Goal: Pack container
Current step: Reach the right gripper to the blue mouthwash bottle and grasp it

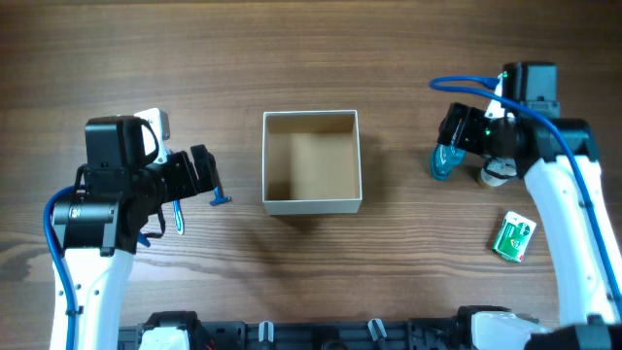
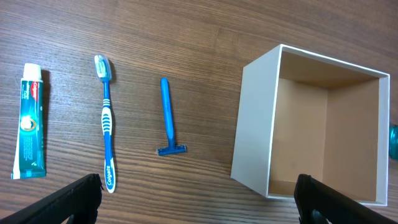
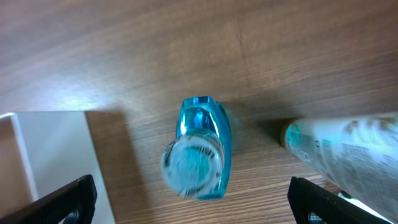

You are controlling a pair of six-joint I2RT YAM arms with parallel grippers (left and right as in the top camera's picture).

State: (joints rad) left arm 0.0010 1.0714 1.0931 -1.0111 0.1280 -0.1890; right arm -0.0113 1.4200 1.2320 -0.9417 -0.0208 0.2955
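Two pincers spread wide, container mid-bench

Both arms hang over the wooden bench (image 1: 389,58) with the container (image 1: 311,203) between them. It sits upright, with white walls and its tan inside showing. The left pincer (image 2: 198,186) is spread wide and holds nothing; its dark fingers (image 2: 74,199) sit at the bottom corners of its wrist view. Below it three things lie in a row, well apart from each other: a toothpaste tube (image 2: 30,121), a blue-and-white toothbrush (image 2: 107,121) and a blue razor (image 2: 166,118). The razor is nearest the container's left wall but does not touch it. The right pincer (image 3: 193,186) is just as wide and grips nothing. It hovers above a blue bottle (image 3: 199,149) that stands upright near the container's right side, apart from it. Beside that bottle a clear bottle (image 3: 348,149) stands upright, close but not touching. Nearer the right arm's base a small green packet (image 1: 514,236) lies flat on the bench, on its own.
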